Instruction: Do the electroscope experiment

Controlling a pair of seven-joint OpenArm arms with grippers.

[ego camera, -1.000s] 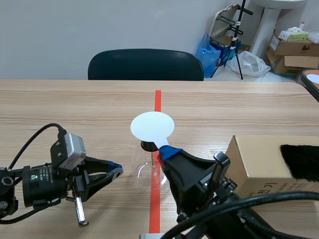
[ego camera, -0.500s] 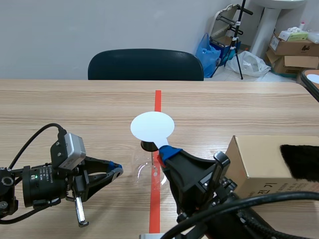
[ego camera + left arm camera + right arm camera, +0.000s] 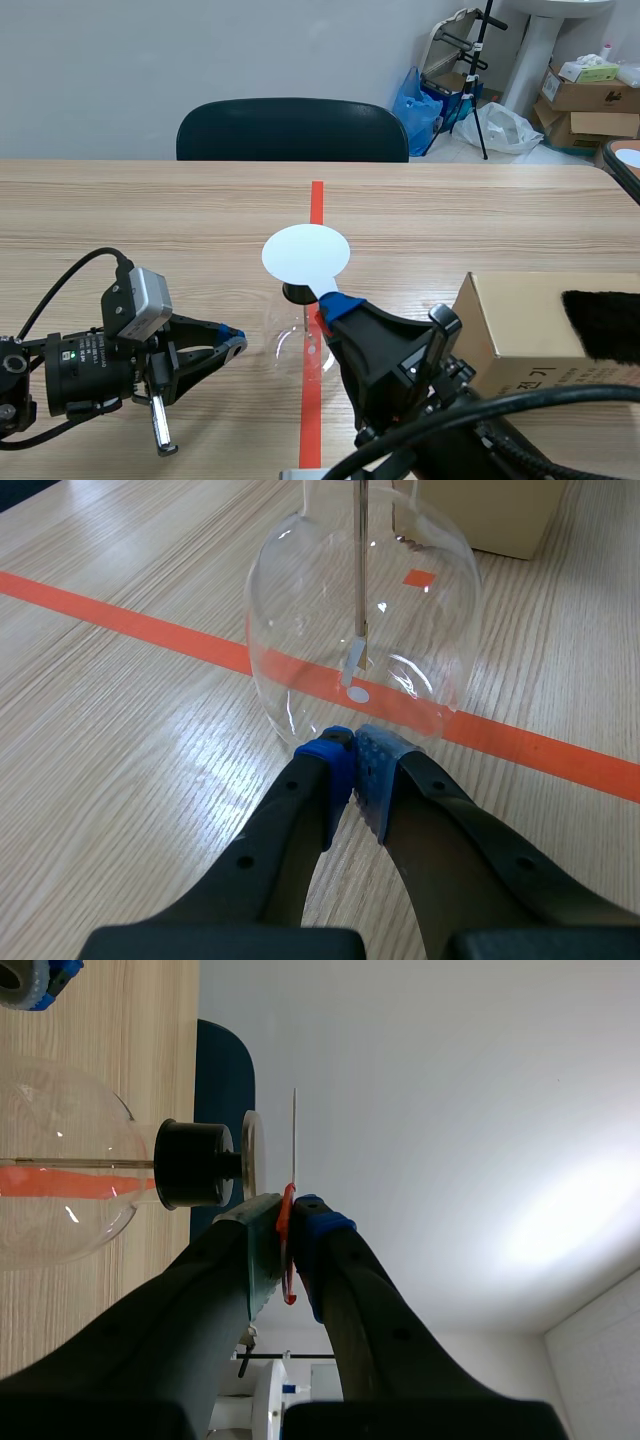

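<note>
**Two tools at one flask: left pinched empty, right clamped on the white disc**

Scene view: a cardboard box (image 3: 505, 325) stands on the bench (image 3: 150, 220) by the right arm, with something black and furry (image 3: 605, 325) lying on top of it. A dark chair (image 3: 292, 130) sits behind the far edge. Cartons (image 3: 590, 95) and a blue bag (image 3: 415, 95) fill the room's corner. The glass flask (image 3: 300, 345) stands on the orange-red tape line (image 3: 317, 205), and the right arm's bulk hides part of it. The white disc (image 3: 306, 253) hangs level over the black stopper (image 3: 297, 293), held at its near rim by the right tool (image 3: 335, 300). The left tool (image 3: 232, 340) lies low, just beside the flask.

Left wrist view: the left tool (image 3: 352, 742) has its pads pressed together with nothing between them. The flask (image 3: 300, 630) stands directly ahead of the tips; contact with the glass cannot be told. Inside hangs a thin rod (image 3: 360, 560) with a pale leaf (image 3: 352, 660) at its end. A corner of the box (image 3: 500, 515) stands beyond.

Right wrist view: the right tool (image 3: 288, 1210) is narrowed onto a red piece (image 3: 289, 1260) at the edge-on white disc (image 3: 295, 1130). The disc stands just beside the grey plate (image 3: 253, 1150) on the stopper (image 3: 195, 1165), with a slim gap between them. The flask (image 3: 60, 1160) lies beyond.
</note>
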